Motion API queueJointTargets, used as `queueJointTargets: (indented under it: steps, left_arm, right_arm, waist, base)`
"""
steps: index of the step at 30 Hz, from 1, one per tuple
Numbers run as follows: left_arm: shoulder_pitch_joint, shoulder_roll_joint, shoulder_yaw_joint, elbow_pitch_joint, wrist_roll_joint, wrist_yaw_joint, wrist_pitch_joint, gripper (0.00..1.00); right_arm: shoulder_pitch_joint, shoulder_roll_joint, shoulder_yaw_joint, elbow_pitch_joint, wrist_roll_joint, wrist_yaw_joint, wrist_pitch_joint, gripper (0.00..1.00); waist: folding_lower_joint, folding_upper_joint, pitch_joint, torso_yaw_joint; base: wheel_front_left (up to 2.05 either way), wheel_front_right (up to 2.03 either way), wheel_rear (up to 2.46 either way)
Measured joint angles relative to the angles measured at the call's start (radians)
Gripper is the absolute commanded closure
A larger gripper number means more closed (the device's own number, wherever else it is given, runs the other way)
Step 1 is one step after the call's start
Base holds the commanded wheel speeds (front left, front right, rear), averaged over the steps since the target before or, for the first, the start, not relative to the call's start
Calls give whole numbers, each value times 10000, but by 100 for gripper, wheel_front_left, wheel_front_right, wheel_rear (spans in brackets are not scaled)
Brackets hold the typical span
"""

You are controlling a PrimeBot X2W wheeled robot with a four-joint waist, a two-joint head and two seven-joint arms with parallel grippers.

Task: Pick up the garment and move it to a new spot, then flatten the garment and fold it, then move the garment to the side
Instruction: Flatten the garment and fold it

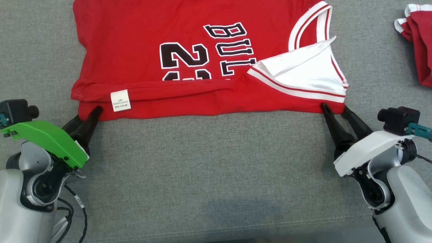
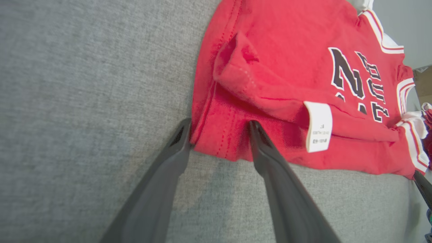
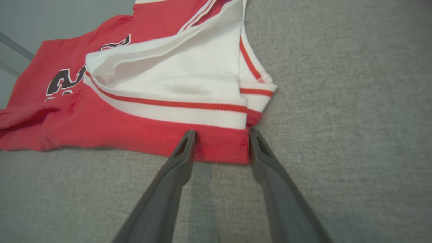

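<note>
Long axis of red basketball jersey runs 9-to-3, near edge at 12 o'clock from both arms. Wide-open left claw and right claw straddle near corners, equally close.

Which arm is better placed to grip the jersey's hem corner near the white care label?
Left. The left gripper stands open around that corner of the red basketball jersey; the right gripper is at the opposite corner.

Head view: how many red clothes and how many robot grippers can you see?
Red clothes: 2, the jersey and the small piece
Grippers: 2, the left gripper and the right gripper
Total: 4
</note>
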Motion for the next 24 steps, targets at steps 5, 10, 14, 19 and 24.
queueJointTargets:
  steps: [5,10,14,19,24]
  left_arm:
    - [-100,-48,-249,199,21,-127,59,100]
    - [-102,-42,-462,230,56,-309,293,100]
    - [-230,253,-564,155,-58,-476,1022,100]
    - [-866,750,-512,-42,-372,-453,2002,100]
    - [-1245,970,-385,-151,-892,-255,2901,100]
  right_arm:
    - [-148,29,153,100,105,59,182,100]
    - [-184,35,171,161,324,132,345,100]
    - [-464,-178,69,104,970,249,920,100]
    - [-956,-422,-31,65,1996,278,2163,100]
    - [-1071,-972,40,132,2512,278,3638,100]
  waist:
    - [0,0,-52,5]
    - [0,0,-239,24]
    - [0,0,-491,64]
    - [0,0,-794,110]
    - [0,0,-1057,137]
  base:
    - [0,0,0]
    - [0,0,0]
    - [0,0,0]
    - [0,0,0]
    - [0,0,0]
